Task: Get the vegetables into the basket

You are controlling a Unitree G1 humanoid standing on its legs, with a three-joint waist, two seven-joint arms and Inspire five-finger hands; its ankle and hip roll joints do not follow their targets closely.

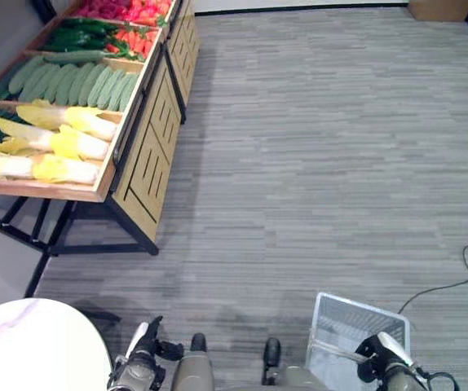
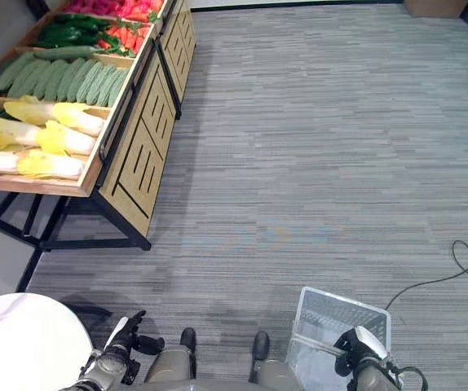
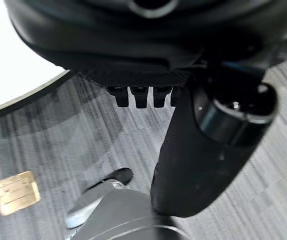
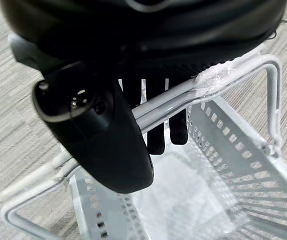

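The vegetables lie in a wooden display stand [image 1: 148, 138] at the far left: pale yellow endives [image 1: 55, 140] nearest, then cucumbers [image 1: 75, 81], green peppers [image 1: 79, 37] and red peppers [image 1: 128, 10]. A white plastic basket [image 1: 356, 319] hangs low at my right side, with nothing inside. My right hand [image 1: 385, 352] is shut on the basket's handle [image 4: 213, 80], its fingers [image 4: 156, 135] hooked round the bars. My left hand [image 1: 140, 357] hangs at the lower left, far from the stand, fingers relaxed and holding nothing.
A round white table [image 1: 30, 346] stands at the lower left, next to my left hand. Grey carpet [image 1: 315, 163] stretches between me and the stand. A cardboard box [image 1: 439, 8] sits at the far right edge.
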